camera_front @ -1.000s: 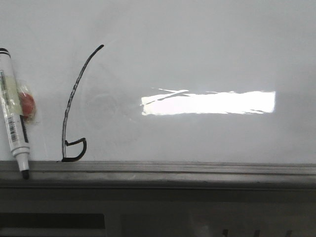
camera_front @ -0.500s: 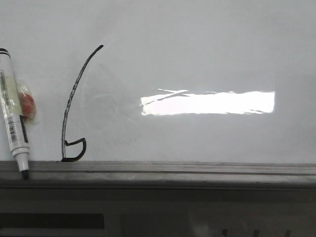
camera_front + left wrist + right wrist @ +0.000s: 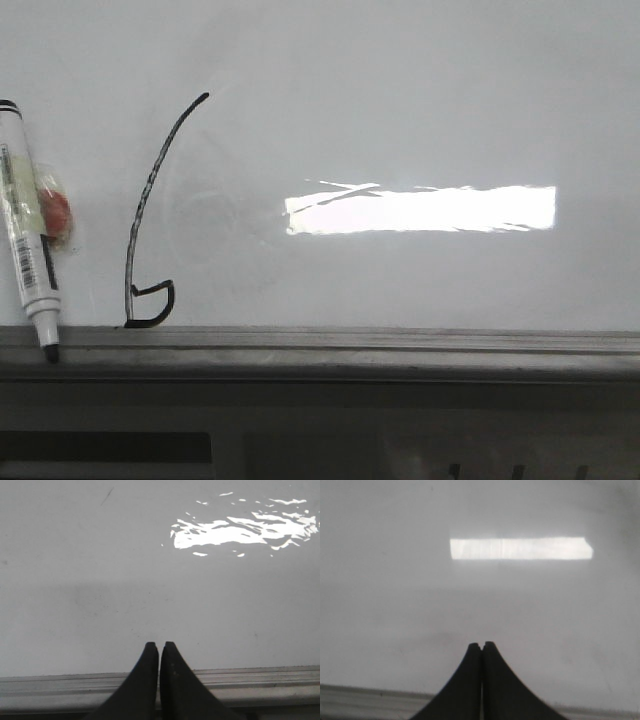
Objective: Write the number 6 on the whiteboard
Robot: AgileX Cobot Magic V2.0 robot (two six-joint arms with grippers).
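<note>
The number 6 [image 3: 145, 225] is a thin black stroke on the whiteboard [image 3: 400, 100], a long curve with a small squarish loop at its foot, just above the grey ledge [image 3: 350, 342]. A white marker with a black tip [image 3: 28, 240] leans on the board left of it, tip on the ledge. Neither gripper shows in the front view. My left gripper [image 3: 159, 644] is shut and empty over the bare whiteboard [image 3: 100, 580]. My right gripper [image 3: 482, 643] is shut and empty over the whiteboard [image 3: 395, 605].
A bright glare patch [image 3: 420, 208] lies on the board right of the 6. A small red object [image 3: 55, 210] sits behind the marker. The ledge also shows in the left wrist view [image 3: 260, 680] and the right wrist view [image 3: 365, 700].
</note>
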